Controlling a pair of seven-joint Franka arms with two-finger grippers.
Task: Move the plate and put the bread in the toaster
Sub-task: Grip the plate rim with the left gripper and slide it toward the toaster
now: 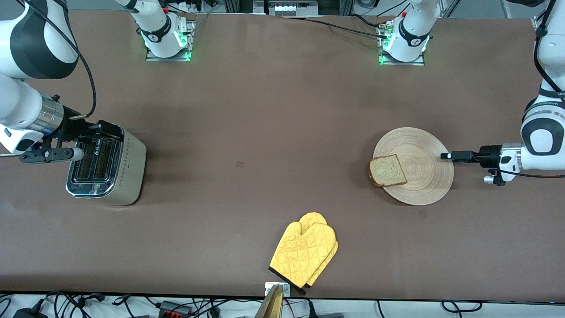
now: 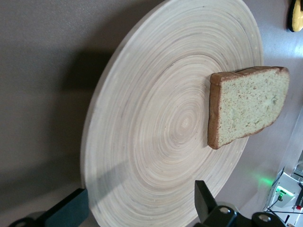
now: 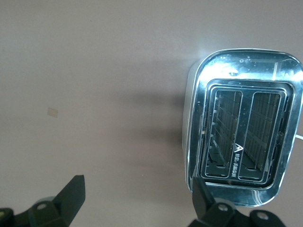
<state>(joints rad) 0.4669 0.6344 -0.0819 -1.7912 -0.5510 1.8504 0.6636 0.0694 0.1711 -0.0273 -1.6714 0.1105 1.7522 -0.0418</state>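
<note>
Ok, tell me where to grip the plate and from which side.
Grip the plate by its thin rim at the left arm's end, sliding in low and level. That edge is bare; the bread overhangs the rim toward the right arm's end. The left gripper, jaws open, is already there.

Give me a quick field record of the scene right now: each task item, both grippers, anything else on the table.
plate: flat on the table, toward the left arm's end
bread: on the plate, overhanging the rim on the side toward the toaster
toaster: upright at the right arm's end, both slots empty
left gripper: at the plate's rim, fingers open either side of the edge
right gripper: above the table beside the toaster, open, holding nothing
oven mitt: yellow, nearer the front camera than the plate
</note>
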